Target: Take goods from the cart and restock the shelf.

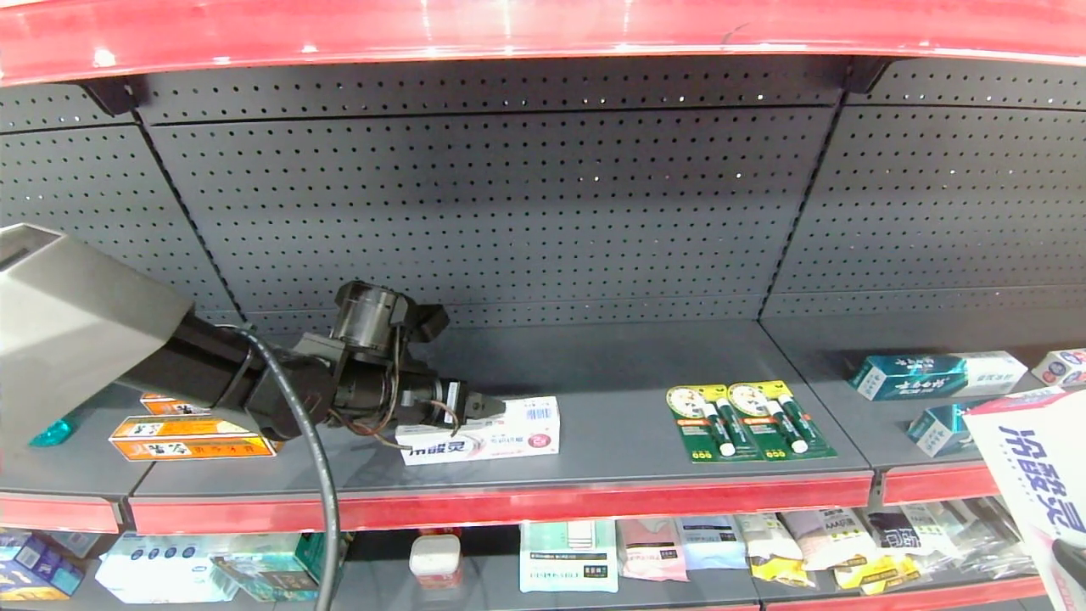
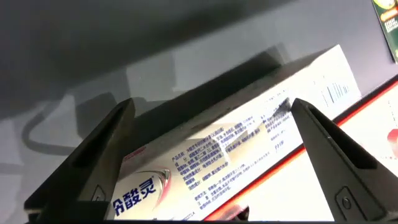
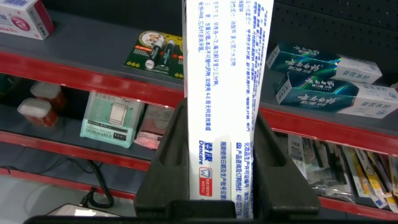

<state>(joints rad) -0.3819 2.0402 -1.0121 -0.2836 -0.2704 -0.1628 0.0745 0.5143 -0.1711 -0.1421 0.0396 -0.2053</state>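
Left gripper (image 2: 211, 106), fingers apart, straddles the toothpaste box (image 1: 501, 437) flat on the shelf (image 1: 611, 399), nine o'clock from the green packs (image 1: 751, 420), likely letting go, while right gripper (image 3: 221, 121) clamps a second box (image 3: 227, 56), four o'clock, probably queued next.

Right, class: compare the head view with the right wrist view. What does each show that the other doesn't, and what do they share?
Head view only: the left gripper and the flat orange cartons at the left end of the grey metal shelf. Right wrist view only: the right gripper shut on the long white toothpaste box with blue print, clamping it from both sides. Both: that box, the white-and-pink toothpaste box lying on that shelf, the two green blister cards and the teal cartons.
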